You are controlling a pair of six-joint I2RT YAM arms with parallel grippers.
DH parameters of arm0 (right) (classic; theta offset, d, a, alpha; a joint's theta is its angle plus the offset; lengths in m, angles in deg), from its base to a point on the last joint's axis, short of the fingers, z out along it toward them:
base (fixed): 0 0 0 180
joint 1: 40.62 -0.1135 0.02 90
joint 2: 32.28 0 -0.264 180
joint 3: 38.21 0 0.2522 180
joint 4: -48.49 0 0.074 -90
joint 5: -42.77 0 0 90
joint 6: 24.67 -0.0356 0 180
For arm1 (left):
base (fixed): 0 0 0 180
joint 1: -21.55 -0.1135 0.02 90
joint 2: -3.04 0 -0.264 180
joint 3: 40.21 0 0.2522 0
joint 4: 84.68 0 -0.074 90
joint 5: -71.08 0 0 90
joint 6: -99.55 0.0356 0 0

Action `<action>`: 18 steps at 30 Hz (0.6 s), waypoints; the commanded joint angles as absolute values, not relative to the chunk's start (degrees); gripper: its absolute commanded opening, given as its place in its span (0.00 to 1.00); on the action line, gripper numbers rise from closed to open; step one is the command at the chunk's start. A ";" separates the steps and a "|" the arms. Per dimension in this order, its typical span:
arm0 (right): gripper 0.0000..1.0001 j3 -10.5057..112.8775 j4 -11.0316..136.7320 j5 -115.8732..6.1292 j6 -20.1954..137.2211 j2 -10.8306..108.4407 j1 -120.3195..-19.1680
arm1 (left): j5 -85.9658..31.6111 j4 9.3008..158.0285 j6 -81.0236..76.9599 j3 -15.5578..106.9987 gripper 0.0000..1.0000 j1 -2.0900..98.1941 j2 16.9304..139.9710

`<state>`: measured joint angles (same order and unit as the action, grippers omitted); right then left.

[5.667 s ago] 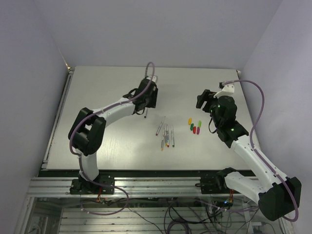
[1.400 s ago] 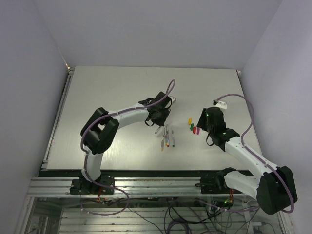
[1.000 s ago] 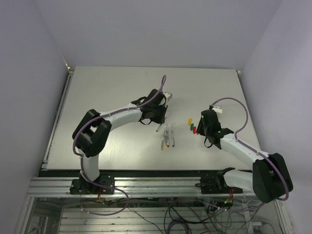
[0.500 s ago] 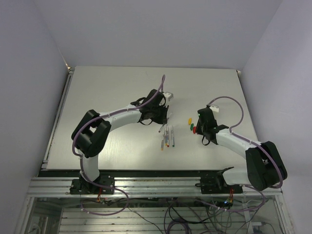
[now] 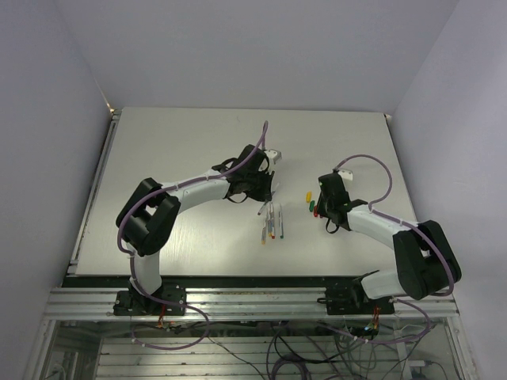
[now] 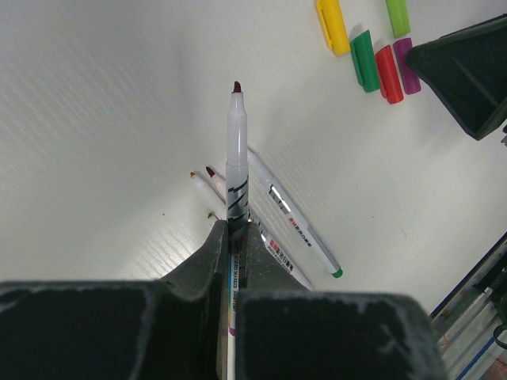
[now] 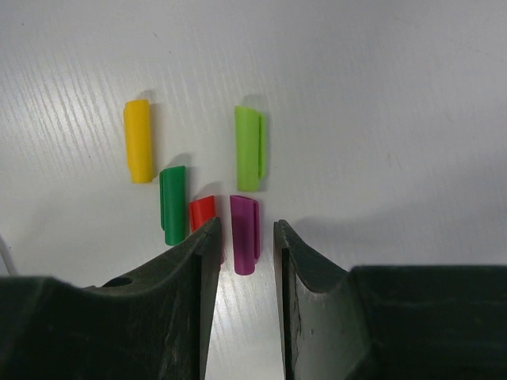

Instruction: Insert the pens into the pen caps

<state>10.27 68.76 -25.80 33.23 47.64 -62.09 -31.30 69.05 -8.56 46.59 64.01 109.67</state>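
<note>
left wrist view: my left gripper (image 6: 235, 237) is clamped on a pen (image 6: 235, 150), dark red tip up and out, barrel pinched between the fingers.
other pens: the rest lie on the table (image 5: 174, 150) under and just beside my held pen; one with a green end (image 6: 295, 229) shows best.
right wrist view: my right gripper (image 7: 242, 237) is down over the caps, jaws part-way apart and straddling the magenta cap (image 7: 244, 233); can't tell if the pads touch it yet.
caps: yellow (image 7: 138, 140), dark green (image 7: 172, 204), red (image 7: 202, 212), light green (image 7: 247, 148), all lying flat, close together, none on a pen.
step: I judge pen is picked, cap grab in progress.
next: close on the magenta cap, lift, turn its open end toward the pen tip, line both up in the air, push on. Note tip looks red and cap magenta, so a possible colour mismatch.
writing: small red print and a barcode-like band on pen barrels, too small to read.
</note>
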 commanded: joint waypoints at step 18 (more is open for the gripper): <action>0.30 11.75 68.11 -23.13 33.10 52.47 -62.06 | -34.82 70.71 -9.00 47.18 0.07 63.51 111.23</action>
